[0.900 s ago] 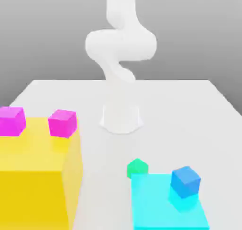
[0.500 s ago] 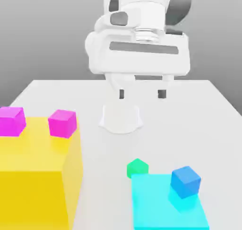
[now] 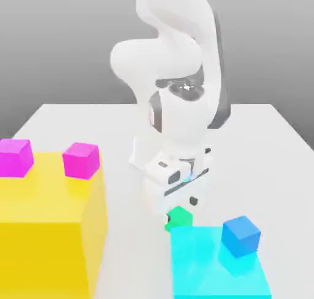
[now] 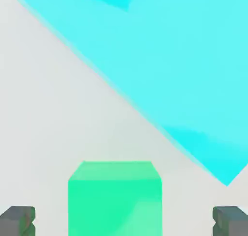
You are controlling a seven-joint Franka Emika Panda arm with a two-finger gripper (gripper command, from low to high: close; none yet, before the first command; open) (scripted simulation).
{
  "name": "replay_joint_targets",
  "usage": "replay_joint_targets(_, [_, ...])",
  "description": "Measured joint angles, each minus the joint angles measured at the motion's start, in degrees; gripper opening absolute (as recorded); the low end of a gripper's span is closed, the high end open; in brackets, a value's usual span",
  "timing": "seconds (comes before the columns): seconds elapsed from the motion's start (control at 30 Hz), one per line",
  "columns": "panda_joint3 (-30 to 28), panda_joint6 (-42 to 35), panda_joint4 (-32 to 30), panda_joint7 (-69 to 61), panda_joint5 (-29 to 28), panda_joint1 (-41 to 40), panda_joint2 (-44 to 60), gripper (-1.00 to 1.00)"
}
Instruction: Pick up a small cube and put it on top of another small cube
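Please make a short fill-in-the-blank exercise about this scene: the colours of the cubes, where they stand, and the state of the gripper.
1. The gripper stands open, and the cube between its fingertips is ____ in colour.
2. The blue cube rests on a flat ____ platform.
3. The two magenta cubes stand on top of the big ____ block.

Missing words: green; cyan; yellow

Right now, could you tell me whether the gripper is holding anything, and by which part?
Nothing is held: the gripper is open, its fingertips clear of the green cube between them.
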Motion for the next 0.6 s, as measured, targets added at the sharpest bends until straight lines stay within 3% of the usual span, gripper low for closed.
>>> replay_joint_targets(0.2, [1.82,5.8,0.71,-0.52,-0.01,-2.19,6.83,0.0])
replay_joint_targets(0.23, [2.02,6.38,0.75,-0.57,-0.1,-2.49,7.51,-1.0])
replay_joint_targets(0.6, [1.08,3.06,0.48,0.41,-0.74,-1.37,3.67,-1.0])
